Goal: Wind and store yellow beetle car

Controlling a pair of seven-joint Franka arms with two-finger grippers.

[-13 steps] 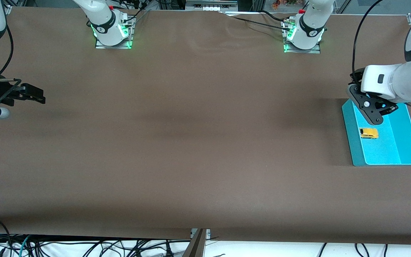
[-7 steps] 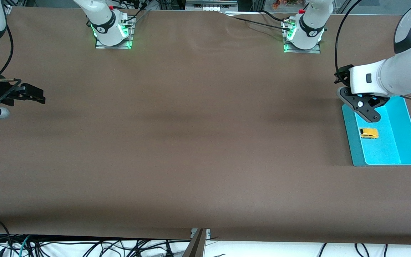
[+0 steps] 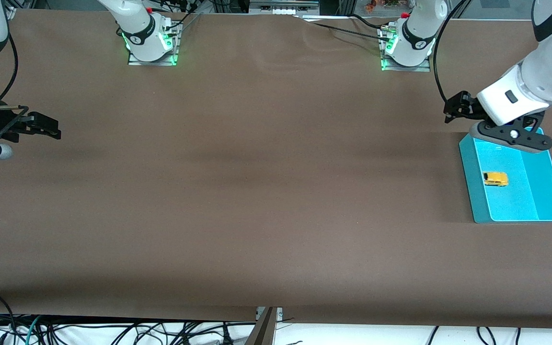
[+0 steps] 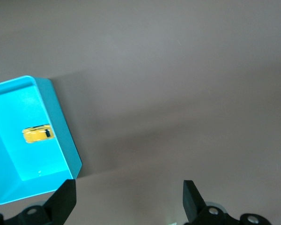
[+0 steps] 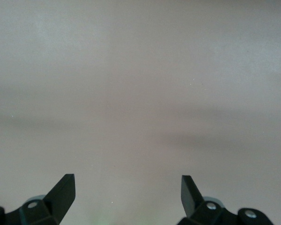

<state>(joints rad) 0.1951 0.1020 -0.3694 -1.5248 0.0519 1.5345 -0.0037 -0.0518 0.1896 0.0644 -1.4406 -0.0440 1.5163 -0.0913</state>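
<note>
The yellow beetle car (image 3: 495, 178) lies on the floor of the turquoise bin (image 3: 470, 182) at the left arm's end of the table. In the left wrist view the car (image 4: 37, 134) rests alone inside the bin (image 4: 61, 129). My left gripper (image 3: 451, 111) hangs open and empty over the brown table, just off the bin's corner that is farthest from the front camera. Only bare table shows between its fingers in the left wrist view, where the left gripper (image 4: 129, 187) is apart from the bin. My right gripper (image 3: 48, 127) waits open and empty over the right arm's end of the table, as the right wrist view of the right gripper (image 5: 128, 180) confirms.
A brown cloth covers the table (image 3: 257, 191). The two arm bases (image 3: 150, 40) (image 3: 406, 45) stand along the edge farthest from the front camera. Cables hang below the near edge.
My left hand has swung up and off the bin's farther end, turning as it rose, and now sits over the table by the bin's corner. The car and the right arm have not moved.
</note>
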